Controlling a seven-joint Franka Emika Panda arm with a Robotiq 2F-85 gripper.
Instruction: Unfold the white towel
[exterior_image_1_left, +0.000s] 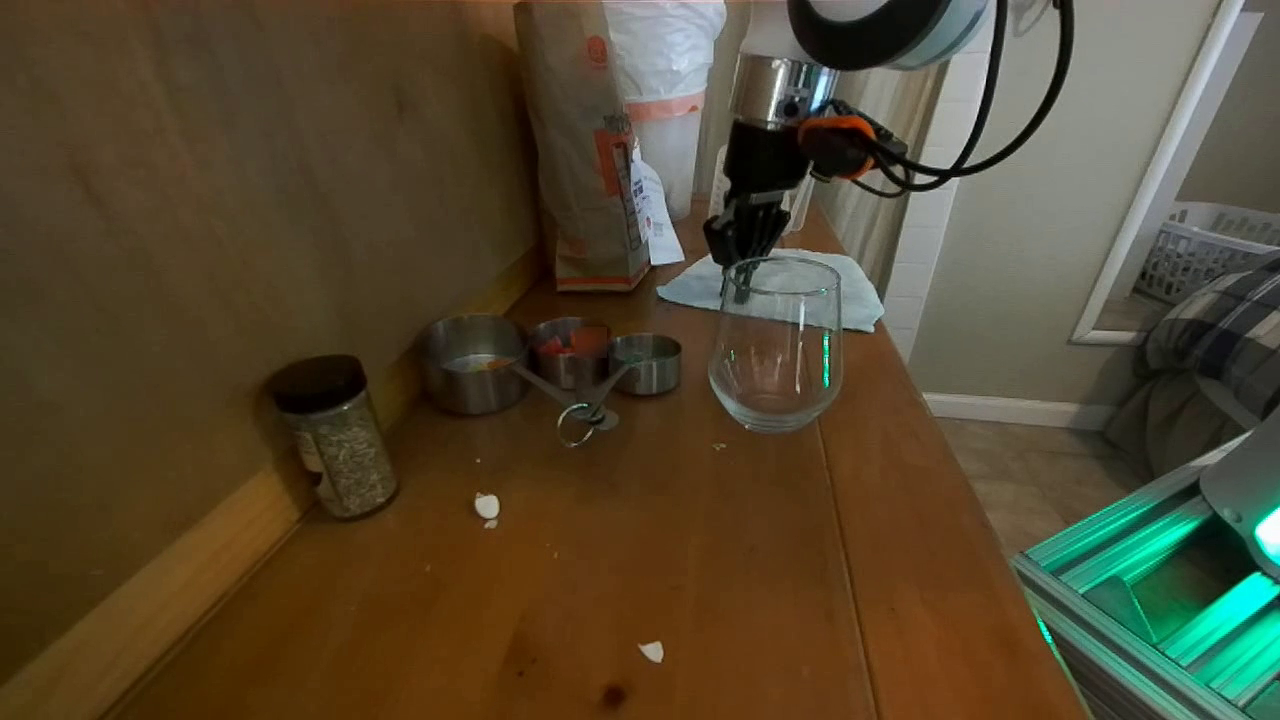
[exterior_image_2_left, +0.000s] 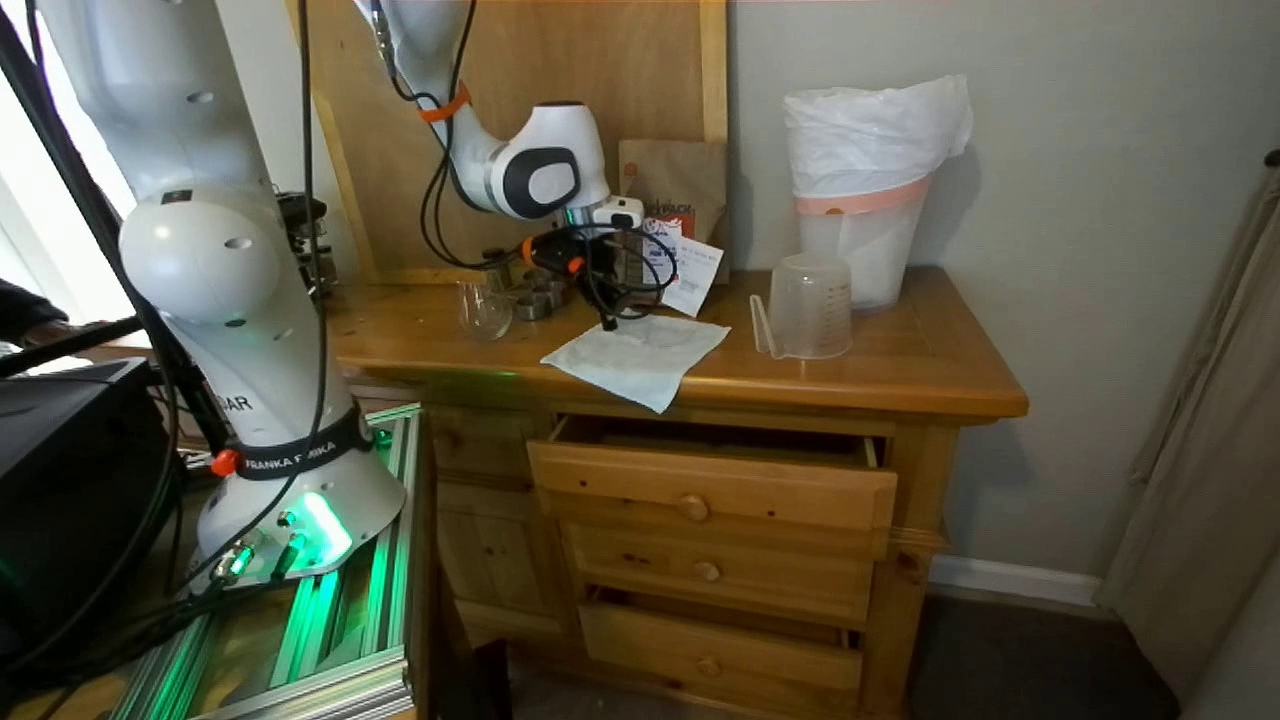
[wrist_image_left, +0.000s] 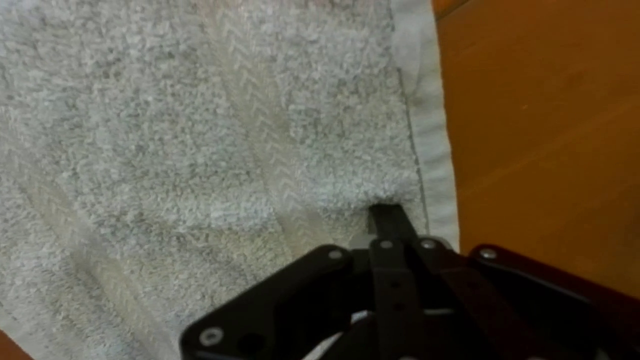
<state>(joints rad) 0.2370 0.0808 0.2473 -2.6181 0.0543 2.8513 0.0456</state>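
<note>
Touching the hemmed, looped-pile white towel (wrist_image_left: 150, 125) with its tips pressed together, the gripper (wrist_image_left: 387, 209) points down. In an exterior view the towel lies right of a rounded clear glass (exterior_image_2_left: 485, 312), one corner over the near edge of the surface (exterior_image_2_left: 920, 350). "FRANKA" reads on the black collar (exterior_image_2_left: 343, 443) of the arm (exterior_image_2_left: 190, 260).

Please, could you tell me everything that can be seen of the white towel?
The white towel looks like pale terry cloth, with patterned woven bands and a flat hem. It lies mostly spread on the wooden tabletop, slightly wrinkled, one corner over the front edge. The closed gripper seems to touch it near the hem.
</note>
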